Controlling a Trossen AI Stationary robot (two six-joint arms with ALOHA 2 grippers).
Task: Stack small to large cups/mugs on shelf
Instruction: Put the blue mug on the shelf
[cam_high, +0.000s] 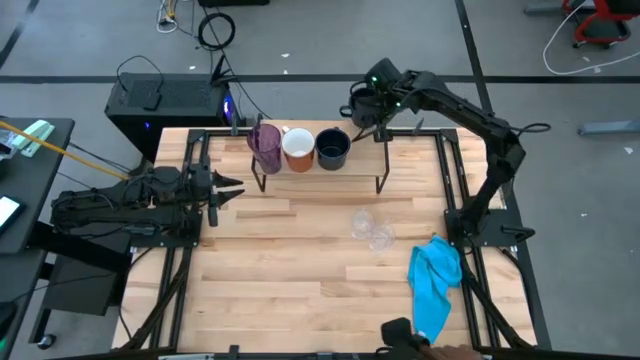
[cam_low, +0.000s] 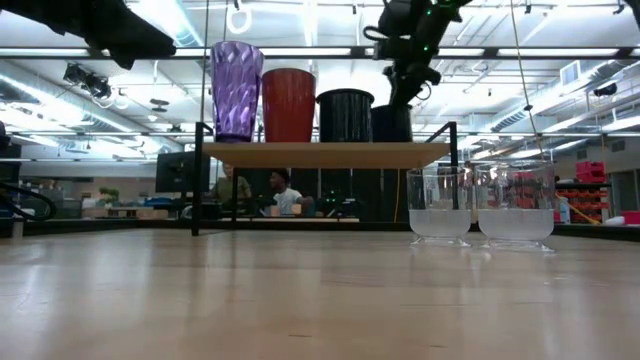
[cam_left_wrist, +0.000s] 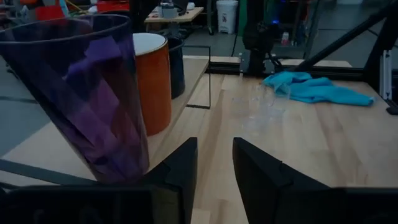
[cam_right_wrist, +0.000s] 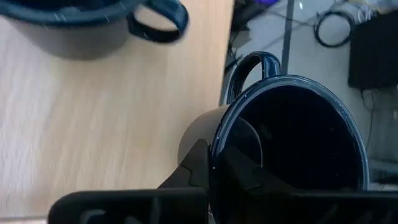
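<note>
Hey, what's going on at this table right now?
The right pincer grips a dark navy mug by its rim at the shelf, beside the second navy mug, white-and-orange mug and purple tumbler already lined up there. Two clear glasses wait on the table. The left pincer rests open nearby.

Three cups (cam_high: 298, 148) on shelf (cam_high: 360, 165), right claw (cam_high: 362, 106) behind
</note>
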